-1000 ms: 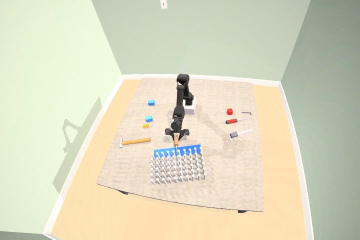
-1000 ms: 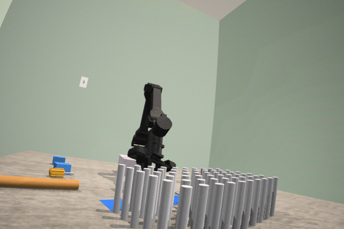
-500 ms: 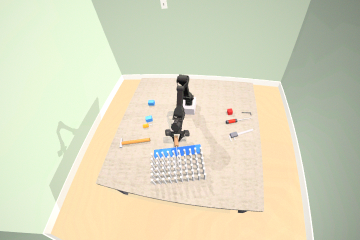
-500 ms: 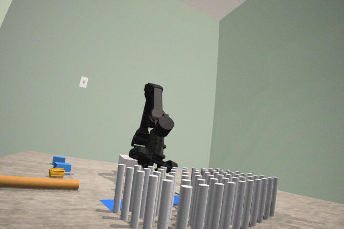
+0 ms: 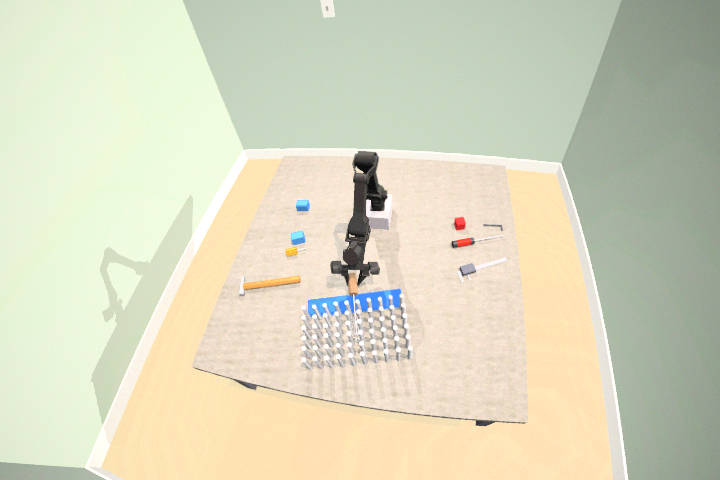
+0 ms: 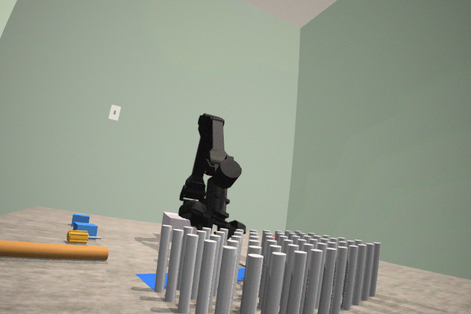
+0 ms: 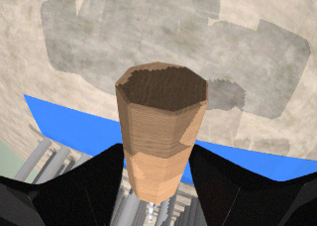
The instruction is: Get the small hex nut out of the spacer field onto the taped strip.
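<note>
My end effector (image 5: 353,278) (image 7: 157,151) was clamped on the wooden handle (image 5: 353,284) (image 7: 159,132), its shaft reaching among the spacers (image 5: 386,354) (image 6: 250,283) (image 7: 128,210). I couldn't make out the nut; hooking seemed underway, calling for a straight, gentle pull.

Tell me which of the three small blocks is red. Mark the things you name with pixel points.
The block (image 5: 459,223) beside the hex key (image 5: 493,226), past the red-handled screwdriver (image 5: 464,242); the other two are blue.

The brown table (image 5: 440,350) (image 6: 32,284) (image 7: 20,82) has a blue strip (image 5: 328,305) (image 6: 147,279) (image 7: 74,127), an orange hammer (image 5: 271,283) (image 6: 47,250), two blue blocks and maybe a tiny black bent key (image 5: 492,225) lying on it.
</note>
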`<state>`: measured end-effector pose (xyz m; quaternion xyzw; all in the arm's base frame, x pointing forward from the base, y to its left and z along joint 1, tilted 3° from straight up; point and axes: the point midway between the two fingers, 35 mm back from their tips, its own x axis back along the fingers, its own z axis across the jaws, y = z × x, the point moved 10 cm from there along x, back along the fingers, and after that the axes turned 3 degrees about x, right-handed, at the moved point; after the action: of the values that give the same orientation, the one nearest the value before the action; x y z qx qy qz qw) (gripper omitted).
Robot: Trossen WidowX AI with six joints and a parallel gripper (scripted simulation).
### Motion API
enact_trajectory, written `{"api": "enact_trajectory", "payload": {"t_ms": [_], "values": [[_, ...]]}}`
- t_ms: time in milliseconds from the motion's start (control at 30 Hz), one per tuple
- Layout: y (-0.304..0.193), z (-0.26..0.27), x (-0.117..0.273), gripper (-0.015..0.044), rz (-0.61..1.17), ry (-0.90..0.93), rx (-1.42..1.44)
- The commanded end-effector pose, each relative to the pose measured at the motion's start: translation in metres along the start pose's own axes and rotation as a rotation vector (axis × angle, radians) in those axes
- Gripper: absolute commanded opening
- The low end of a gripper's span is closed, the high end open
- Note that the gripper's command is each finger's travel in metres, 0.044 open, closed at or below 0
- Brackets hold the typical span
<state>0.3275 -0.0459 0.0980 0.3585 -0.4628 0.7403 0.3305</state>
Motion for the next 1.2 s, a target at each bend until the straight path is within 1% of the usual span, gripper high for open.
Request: {"api": "enact_trajectory", "payload": {"t_ms": [0, 433, 1167], "values": [[-0.006, 0.002, 0.0, 0.0, 0.009, 0.008, -0.006], [-0.012, 0.001, -0.003, 0.0, 0.01, 0.008, -0.007], [-0.007, -0.003, -0.014, 0.0, 0.01, 0.008, -0.007]]}}
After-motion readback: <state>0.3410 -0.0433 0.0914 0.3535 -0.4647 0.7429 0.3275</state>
